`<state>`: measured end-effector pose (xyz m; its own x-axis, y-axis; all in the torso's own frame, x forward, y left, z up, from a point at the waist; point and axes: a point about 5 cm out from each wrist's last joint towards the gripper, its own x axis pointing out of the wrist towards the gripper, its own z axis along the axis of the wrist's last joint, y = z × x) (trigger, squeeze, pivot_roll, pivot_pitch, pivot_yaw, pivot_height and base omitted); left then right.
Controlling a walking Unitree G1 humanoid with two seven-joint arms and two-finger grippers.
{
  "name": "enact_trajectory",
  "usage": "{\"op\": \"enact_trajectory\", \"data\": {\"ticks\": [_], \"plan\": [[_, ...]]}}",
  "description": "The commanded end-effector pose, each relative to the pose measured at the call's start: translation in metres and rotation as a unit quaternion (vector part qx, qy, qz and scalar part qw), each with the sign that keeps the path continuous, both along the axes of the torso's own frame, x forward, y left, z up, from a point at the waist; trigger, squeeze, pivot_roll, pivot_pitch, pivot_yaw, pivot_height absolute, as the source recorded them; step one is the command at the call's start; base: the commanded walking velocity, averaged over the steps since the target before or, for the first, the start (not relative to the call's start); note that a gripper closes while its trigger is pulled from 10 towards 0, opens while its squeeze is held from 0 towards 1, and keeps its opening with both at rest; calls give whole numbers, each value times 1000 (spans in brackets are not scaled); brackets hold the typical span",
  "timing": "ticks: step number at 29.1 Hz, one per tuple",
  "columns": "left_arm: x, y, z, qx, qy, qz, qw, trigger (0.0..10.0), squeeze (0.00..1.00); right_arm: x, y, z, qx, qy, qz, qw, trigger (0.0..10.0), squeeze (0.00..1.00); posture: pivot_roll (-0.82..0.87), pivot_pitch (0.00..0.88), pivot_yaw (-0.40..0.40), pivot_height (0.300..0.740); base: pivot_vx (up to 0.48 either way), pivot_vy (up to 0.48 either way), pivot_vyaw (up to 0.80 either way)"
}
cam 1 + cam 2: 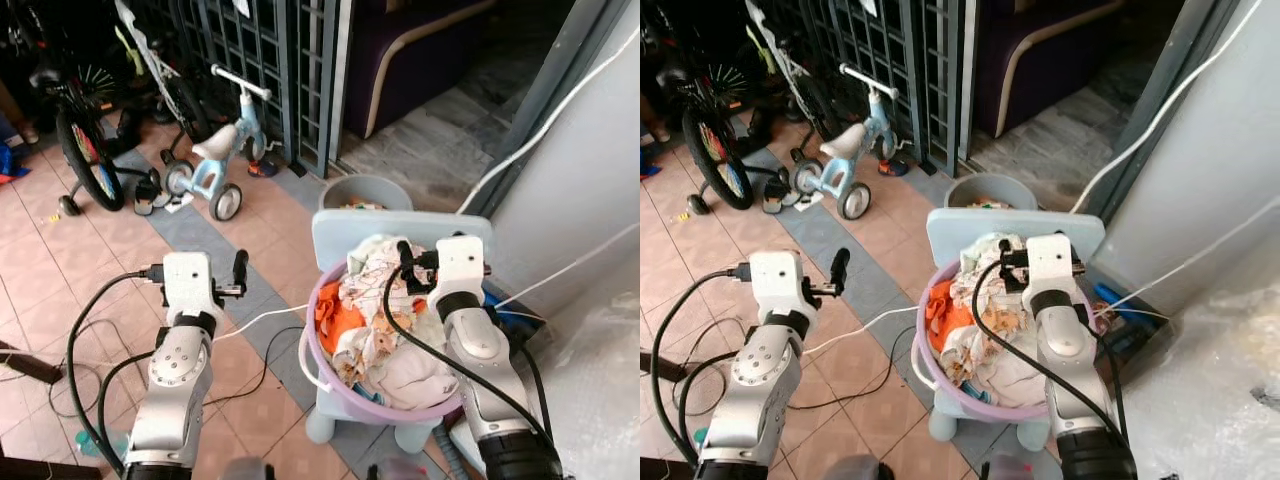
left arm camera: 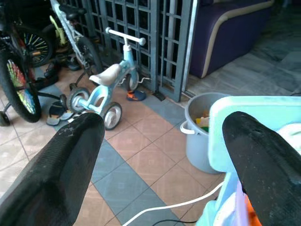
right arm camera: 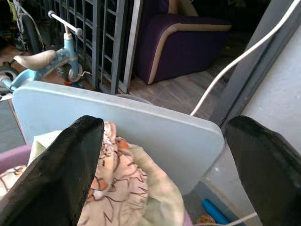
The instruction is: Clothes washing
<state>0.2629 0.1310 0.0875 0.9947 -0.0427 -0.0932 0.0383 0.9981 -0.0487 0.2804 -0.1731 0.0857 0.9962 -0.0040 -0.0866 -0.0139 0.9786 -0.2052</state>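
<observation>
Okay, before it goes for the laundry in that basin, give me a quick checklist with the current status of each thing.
1. Right gripper open: ok, fingers spread wide.
2. Right gripper over the clothes: ok, above the pile's far side, not yet touching.
3. Left gripper free: ok, open, holding nothing, left of the purple basin.
4. Basin steady: ok, sits on the pale blue chair.
5. Cables: not ok, a white cord runs across the floor beside the chair.
6. Washing machine position: cannot tell.

A blue tricycle (image 1: 222,160) stands on the tiled floor (image 1: 60,270) beside a bicycle (image 1: 85,140) before a metal gate (image 1: 270,60), a purple sofa (image 3: 183,40) behind it, sandals (image 1: 150,195) near the wheels.
</observation>
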Motion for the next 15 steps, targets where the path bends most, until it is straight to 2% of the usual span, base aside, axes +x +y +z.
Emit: {"op": "enact_trajectory", "data": {"ticks": [1,10,12,15], "plan": [[-1,10,-2,13,5,15,1000,10000,0,2,8,4,7,-9,9,1000,10000,0,-7,52,37,740,0,0,0],[-2,12,1,8,-2,33,999,10000,0,5,20,4,5,0,59,998,10000,0,8,67,35,740,0,0,0],[-5,16,-1,28,19,45,998,10000,0,7,32,3,-3,7,111,994,10000,0,25,92,36,740,0,0,0],[-10,20,-4,32,32,45,998,10000,0,11,40,3,-2,14,143,990,10000,0,37,104,39,740,0,0,0]]}}
